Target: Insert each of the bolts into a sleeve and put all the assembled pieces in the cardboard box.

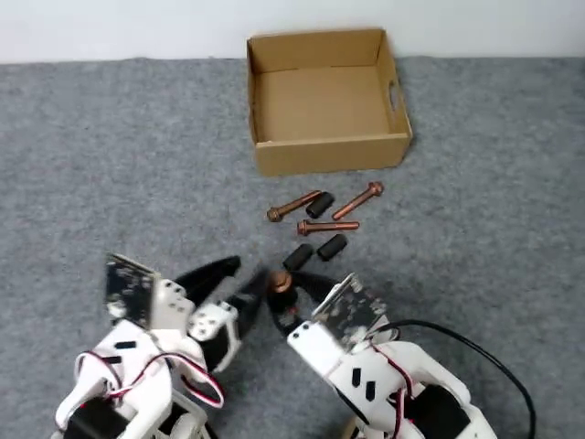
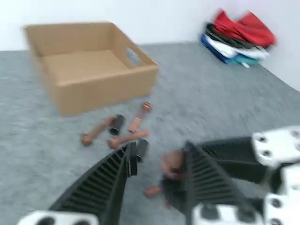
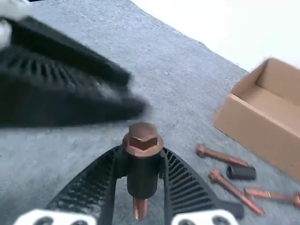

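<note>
In the right wrist view our right gripper (image 3: 142, 161) is clamped on a sleeved bolt (image 3: 142, 140), its long axis upright and its hex head above the jaws. Our left gripper (image 2: 159, 154) is partly open just beside it. The cardboard box (image 1: 329, 151) sits at upper centre of the high view, beyond the loose bolts (image 1: 327, 226).

The tabletop (image 1: 110, 155) is covered by a grey, carpet-like fabric with a mottled weave. It is bounded at its far edge by a plain white wall (image 1: 119, 27). A pile of folded cloths (image 2: 236, 37), red, white, blue and teal, is stacked on the grey surface against that wall. Everything is evenly and softly lit.
</note>
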